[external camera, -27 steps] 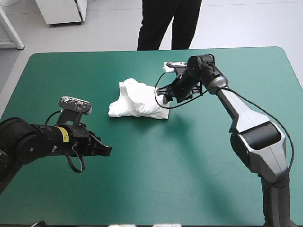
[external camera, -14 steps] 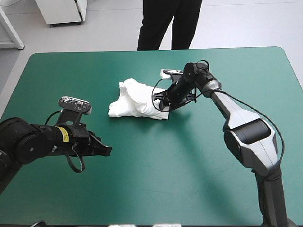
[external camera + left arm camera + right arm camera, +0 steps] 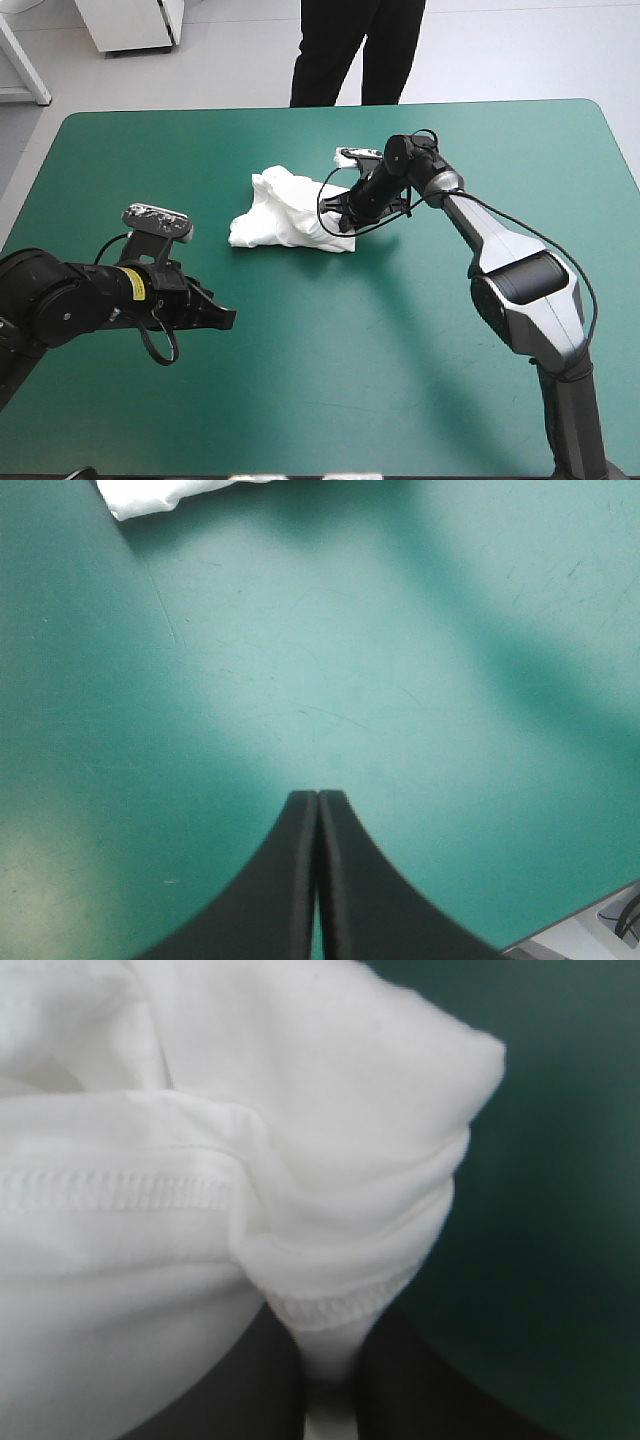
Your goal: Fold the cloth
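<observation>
The white T-shirt lies as a crumpled heap a little beyond the table's middle. My right gripper is at the heap's right edge. In the right wrist view its black fingers stand all but shut, with a hemmed fold of the T-shirt pinched between them at the right gripper. My left gripper hovers high over bare teal-green cover near the front left, well short of the heap. It is shut and holds nothing, the left gripper forming one pointed arch. A corner of the T-shirt shows far ahead of it.
Teal-green table cover spreads bare around the heap, widest toward the front and right.
My right gripper has slid a short way left and onto the T-shirt's right edge. The left arm and the heap have stayed where they were.
</observation>
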Robot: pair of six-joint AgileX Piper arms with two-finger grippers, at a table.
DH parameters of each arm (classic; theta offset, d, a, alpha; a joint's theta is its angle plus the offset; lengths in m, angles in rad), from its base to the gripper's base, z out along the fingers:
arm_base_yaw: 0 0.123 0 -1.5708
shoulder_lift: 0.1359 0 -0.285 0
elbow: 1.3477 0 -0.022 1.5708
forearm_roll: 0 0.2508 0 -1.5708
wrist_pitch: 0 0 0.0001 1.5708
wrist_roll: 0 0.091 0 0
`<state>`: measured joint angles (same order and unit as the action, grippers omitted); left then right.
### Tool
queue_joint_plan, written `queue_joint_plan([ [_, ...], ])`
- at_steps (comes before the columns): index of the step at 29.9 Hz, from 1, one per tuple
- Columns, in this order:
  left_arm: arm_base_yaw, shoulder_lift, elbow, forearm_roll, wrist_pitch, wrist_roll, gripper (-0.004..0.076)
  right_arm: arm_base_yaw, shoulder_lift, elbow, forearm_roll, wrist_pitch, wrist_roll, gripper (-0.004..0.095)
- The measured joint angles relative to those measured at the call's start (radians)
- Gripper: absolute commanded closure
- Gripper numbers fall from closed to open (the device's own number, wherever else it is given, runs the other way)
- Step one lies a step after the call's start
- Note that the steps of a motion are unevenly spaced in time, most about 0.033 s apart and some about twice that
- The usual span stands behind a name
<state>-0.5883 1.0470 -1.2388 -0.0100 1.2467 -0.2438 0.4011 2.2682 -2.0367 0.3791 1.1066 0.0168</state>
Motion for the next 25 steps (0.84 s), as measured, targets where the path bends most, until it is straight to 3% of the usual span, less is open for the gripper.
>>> queue_joint_plan([
  [7, 0.000, 0.000, 0.000, -0.021, 0.000, -0.020, 0.0734, -0.017, -0.016, 0.042, -0.025, -0.002, 0.022, 0.0925],
  [15, 0.000, 0.000, 0.000, -0.044, 0.000, -0.022, 0.0734, -0.099, -0.195, 0.361, -0.069, -0.170, 0.007, 0.0925],
  [25, 0.000, 0.000, 0.000, -0.045, 0.000, -0.022, 0.0734, -0.365, -0.485, 0.787, -0.197, -0.312, -0.005, 0.0925],
])
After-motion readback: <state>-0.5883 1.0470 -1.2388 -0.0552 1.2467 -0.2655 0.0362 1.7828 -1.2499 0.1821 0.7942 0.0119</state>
